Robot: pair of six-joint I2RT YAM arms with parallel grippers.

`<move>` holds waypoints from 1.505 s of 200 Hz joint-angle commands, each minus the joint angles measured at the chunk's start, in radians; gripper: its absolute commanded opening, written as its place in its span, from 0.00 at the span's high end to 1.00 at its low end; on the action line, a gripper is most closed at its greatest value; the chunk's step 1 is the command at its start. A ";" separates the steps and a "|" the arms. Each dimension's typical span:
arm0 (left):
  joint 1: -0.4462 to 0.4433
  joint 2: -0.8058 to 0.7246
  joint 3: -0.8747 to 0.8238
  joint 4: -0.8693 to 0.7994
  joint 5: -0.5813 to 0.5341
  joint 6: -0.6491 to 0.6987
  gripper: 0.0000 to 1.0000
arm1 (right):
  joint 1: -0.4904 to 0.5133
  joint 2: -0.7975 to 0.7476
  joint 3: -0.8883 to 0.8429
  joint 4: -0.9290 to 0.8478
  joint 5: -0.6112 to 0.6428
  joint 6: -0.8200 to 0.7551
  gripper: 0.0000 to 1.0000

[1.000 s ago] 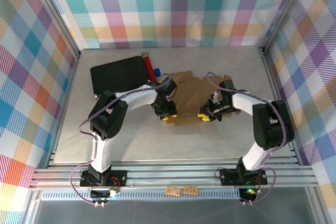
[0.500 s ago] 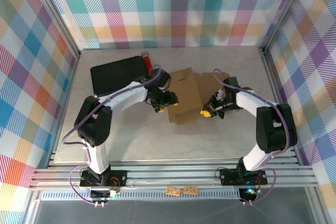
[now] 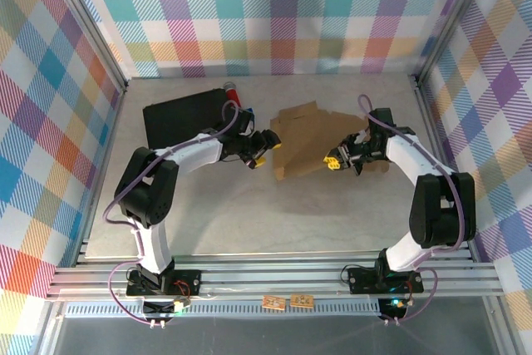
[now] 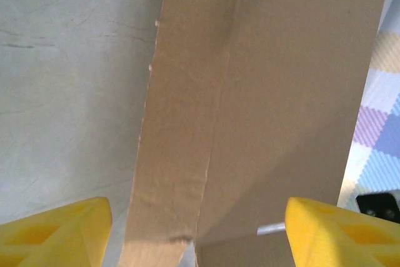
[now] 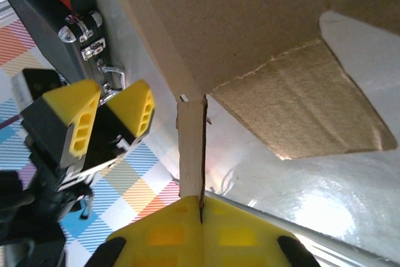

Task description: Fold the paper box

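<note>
Top view, clock set on the table [image 3: 208, 222], with 6 at the arm bases.

Near: both arms leave 6 o'clock. The left bows out by 9, the right by 3.

Mid: the paper box [image 3: 307, 135] lies just past centre toward 1 o'clock, unfolded, with its flaps splayed.

- The right gripper [image 3: 335, 160] is at the box's 5 o'clock edge. From above I cannot tell its pincer state.
- The right wrist view settles it. The yellow pads [image 5: 156, 236] are pressed together, and a thin cardboard tab runs edge-on into the seam between them, so the pincer is clamped on the box.
- That view also shows a brown panel lifted off the table, with a rough-faced flap [image 5: 300, 110] lying flat beneath. From above the panel reads as nearly flat.
- The left gripper [image 3: 259, 150] is at the box's 9 o'clock, just beside its edge. From above the yellow tips stand apart.
- In the left wrist view the fingers [image 4: 53, 229] sit in the two lower corners, spread wide. A creased panel runs up between them and touches neither where visible.
- The right wrist camera also catches the left gripper at 9 o'clock, with a gap between its tips.

Far: the black case [image 3: 183, 120] is at 10 o'clock. The red cylinder [image 3: 234, 93] is at the case's far right corner, toward 11. The right wrist view adds metal latches [image 5: 94, 35] on the case edge, too small to make out from above. A plaid wall [image 3: 274, 14] stands at 12.
</note>
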 commanded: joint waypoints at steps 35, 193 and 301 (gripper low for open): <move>-0.002 0.057 -0.052 0.255 0.028 -0.127 0.26 | -0.026 -0.029 0.040 -0.051 -0.077 0.047 1.00; -0.012 -0.062 0.063 0.192 -0.179 -0.256 1.00 | -0.054 -0.088 0.164 -0.233 0.022 -0.087 0.58; -0.227 -0.180 0.901 -1.207 -0.880 -0.668 1.00 | -0.053 -0.292 0.324 -0.207 0.214 -0.037 0.46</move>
